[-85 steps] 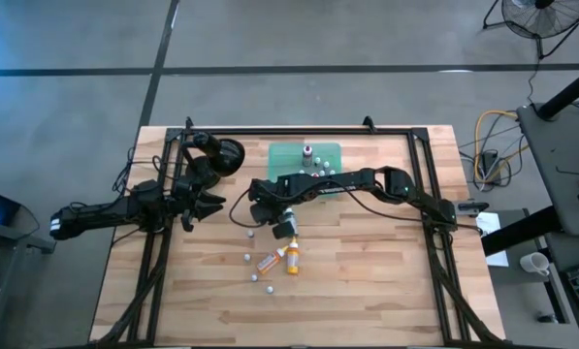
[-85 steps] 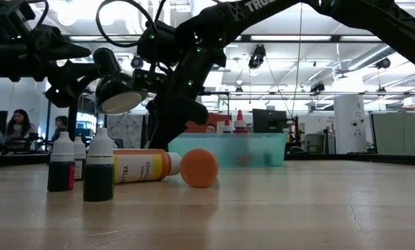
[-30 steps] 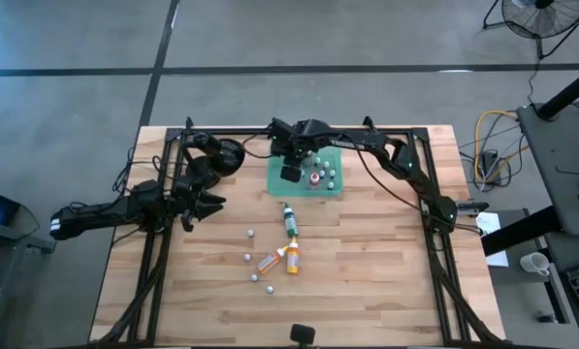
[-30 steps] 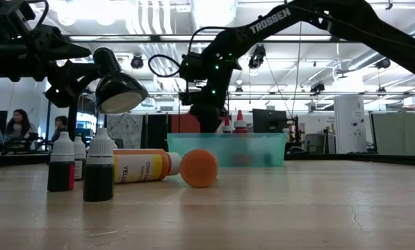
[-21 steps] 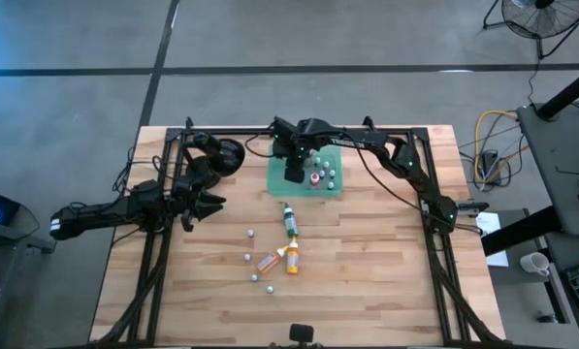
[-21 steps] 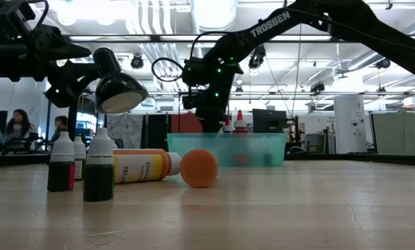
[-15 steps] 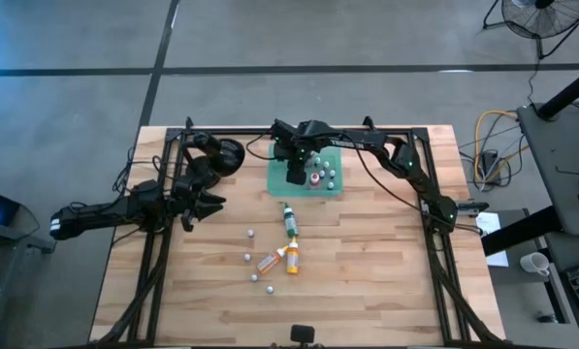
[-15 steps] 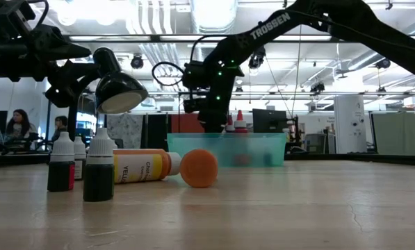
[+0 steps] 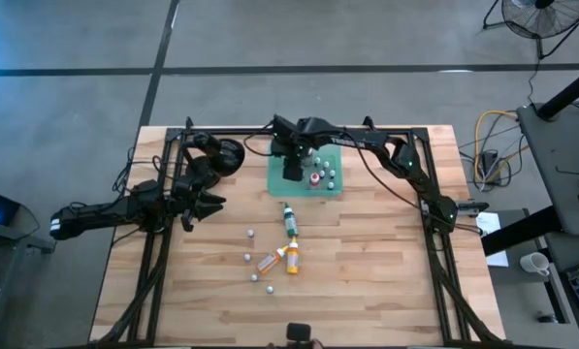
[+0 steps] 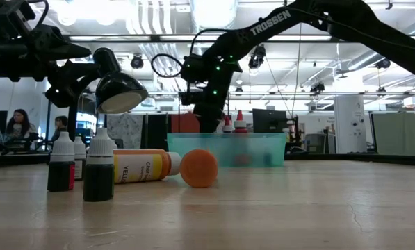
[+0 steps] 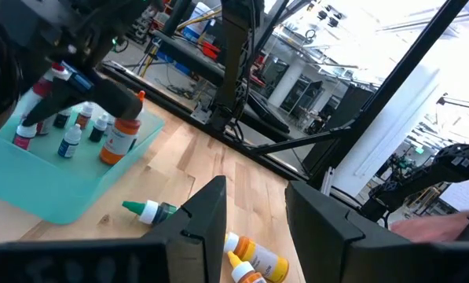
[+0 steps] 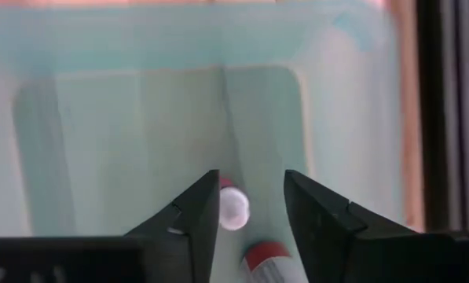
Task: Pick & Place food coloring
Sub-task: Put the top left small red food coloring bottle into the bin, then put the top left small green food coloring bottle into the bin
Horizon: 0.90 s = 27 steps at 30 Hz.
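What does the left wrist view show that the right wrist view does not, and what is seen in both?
Only the left wrist view: a green bottle lying on the wooden table, orange-yellow bottles lying nearer, and an orange bottle standing in the tray among smaller ones. The left gripper is open and empty.
Only the right wrist view: a look straight down into the tray, with a white cap under the gap of the open right gripper and a red cap beside it.
Both: the translucent green tray with bottles in it.
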{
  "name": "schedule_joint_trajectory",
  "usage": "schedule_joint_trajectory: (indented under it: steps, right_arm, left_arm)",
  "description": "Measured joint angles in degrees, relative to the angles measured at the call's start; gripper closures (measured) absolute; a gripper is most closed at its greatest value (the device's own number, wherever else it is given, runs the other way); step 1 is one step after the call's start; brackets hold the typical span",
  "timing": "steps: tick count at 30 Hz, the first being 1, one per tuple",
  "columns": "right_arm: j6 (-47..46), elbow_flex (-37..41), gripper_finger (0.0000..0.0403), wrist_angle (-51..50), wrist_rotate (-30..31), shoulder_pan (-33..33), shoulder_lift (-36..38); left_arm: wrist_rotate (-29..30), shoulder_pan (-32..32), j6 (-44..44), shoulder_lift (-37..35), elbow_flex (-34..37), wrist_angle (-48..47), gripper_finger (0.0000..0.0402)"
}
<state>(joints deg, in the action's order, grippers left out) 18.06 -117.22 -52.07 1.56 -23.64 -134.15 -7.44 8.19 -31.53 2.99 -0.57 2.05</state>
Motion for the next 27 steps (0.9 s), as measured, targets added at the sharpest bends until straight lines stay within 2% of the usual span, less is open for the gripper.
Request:
schedule_joint_trajectory:
  steps: [6,9,12,15,19,23,27]
  right_arm:
    - [0.32,-4.61,0.0236,-0.77,-0.96,0.56,0.01]
    - [4.84,-7.27,0.0225,-2.08,-8.75,2.23,0.04]
    - [15.53,-8.19,0.0218,-2.67,-17.25,5.58,0.07]
    - [25.16,-8.17,0.0216,-2.86,-22.6,9.09,0.05]
    - [25.57,-8.17,0.022,-2.37,-22.11,12.85,0.05]
    - [17.88,-8.86,0.0227,-2.13,-17.14,15.66,0.07]
    - [10.54,-11.95,0.0235,-2.95,-16.56,16.42,0.44]
  left_arm:
    - [0.0,0.0,0.0,0.0,0.01,0.02,0.0296]
    - [0.0,0.02,0.01,0.01,0.02,0.01,0.0296]
    - [0.0,0.02,0.0,0.02,0.0,0.02,0.0296]
    - [0.0,0.07,0.02,0.02,0.02,0.01,0.0296]
    - [0.0,0.07,0.0,0.0,0.0,0.0,0.0296]
    - [0.01,0.04,0.0,0.02,0.01,0.02,0.0296]
    - [0.02,0.04,0.0,0.02,0.0,0.0,0.0296]
